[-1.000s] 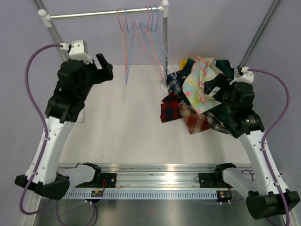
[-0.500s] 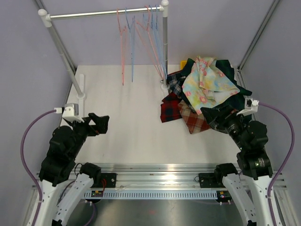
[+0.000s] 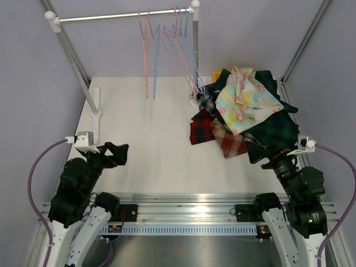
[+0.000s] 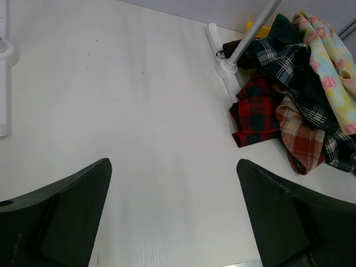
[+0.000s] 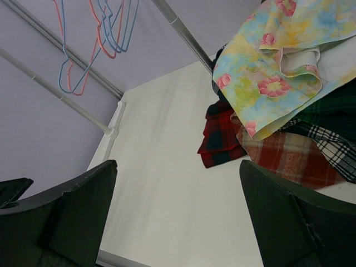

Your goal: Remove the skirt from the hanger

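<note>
Several pink and blue wire hangers hang bare on the rail; the right wrist view shows these hangers at top left. A heap of skirts lies on the table at the right, a floral skirt on top and plaid ones below. My left gripper is at the near left, open and empty, over bare table. My right gripper is at the near right, just in front of the heap, open and empty.
The rack's left post slants down to a white foot. Its right post stands beside the heap, with its foot touching the plaid cloth. A metal rail runs along the near edge between the arm bases.
Both arms have pulled back toward the near edge: the left from up near the rail, the right from over the heap. The left jaws opened wider. The hangers sway slightly.
</note>
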